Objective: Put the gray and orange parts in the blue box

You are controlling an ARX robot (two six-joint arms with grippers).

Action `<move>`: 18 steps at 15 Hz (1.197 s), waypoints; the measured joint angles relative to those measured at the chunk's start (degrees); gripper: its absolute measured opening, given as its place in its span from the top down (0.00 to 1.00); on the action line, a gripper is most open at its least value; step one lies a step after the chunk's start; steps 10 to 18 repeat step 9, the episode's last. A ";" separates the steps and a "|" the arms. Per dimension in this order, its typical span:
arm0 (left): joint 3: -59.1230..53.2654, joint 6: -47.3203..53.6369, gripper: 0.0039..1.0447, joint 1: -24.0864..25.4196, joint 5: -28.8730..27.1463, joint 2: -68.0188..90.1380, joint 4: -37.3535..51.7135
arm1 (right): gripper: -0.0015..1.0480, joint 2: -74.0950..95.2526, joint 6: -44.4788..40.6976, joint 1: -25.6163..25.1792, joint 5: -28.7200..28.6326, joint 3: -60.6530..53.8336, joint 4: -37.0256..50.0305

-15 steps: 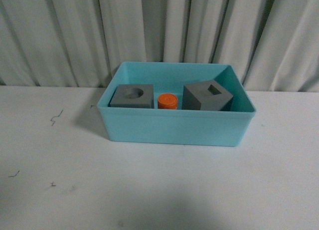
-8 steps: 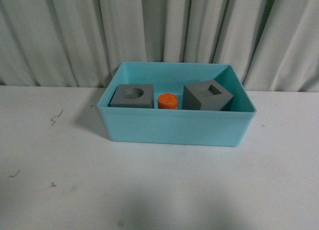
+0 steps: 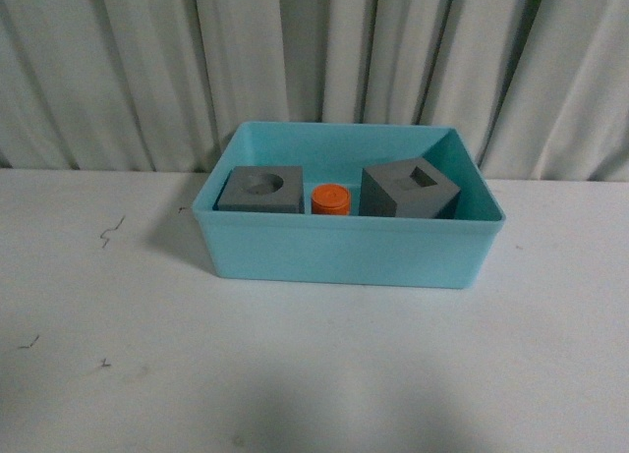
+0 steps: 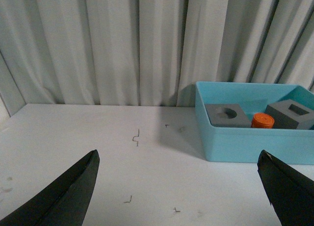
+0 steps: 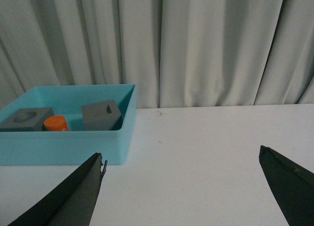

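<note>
The blue box [image 3: 344,252] stands on the white table by the curtain. Inside it lie a gray cube with a round recess [image 3: 260,191], an orange cylinder [image 3: 330,198] and a gray cube with a square recess [image 3: 409,190]. Neither arm shows in the front view. My left gripper [image 4: 179,157] is open over bare table, apart from the blue box [image 4: 245,142], with nothing between its fingers. My right gripper [image 5: 181,160] is open too, empty, beside the blue box [image 5: 64,147]. Both wrist views show the gray cubes [image 4: 226,115] [image 5: 101,115] and the orange cylinder [image 4: 263,120] [image 5: 55,123] in the box.
A pleated pale curtain [image 3: 314,60] hangs right behind the table. Small dark marks [image 3: 110,232] dot the white tabletop [image 3: 314,374] on its left side.
</note>
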 joint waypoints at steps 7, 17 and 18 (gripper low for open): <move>0.00 0.00 0.06 0.00 0.00 0.00 0.00 | 0.06 0.00 0.00 0.00 0.00 -0.02 0.00; 0.00 0.00 0.06 0.00 0.00 0.00 0.00 | 0.06 0.00 0.00 0.00 0.00 0.00 0.00; 0.00 0.00 0.06 0.00 0.00 0.00 0.00 | 0.06 0.00 0.00 0.00 0.00 0.00 0.00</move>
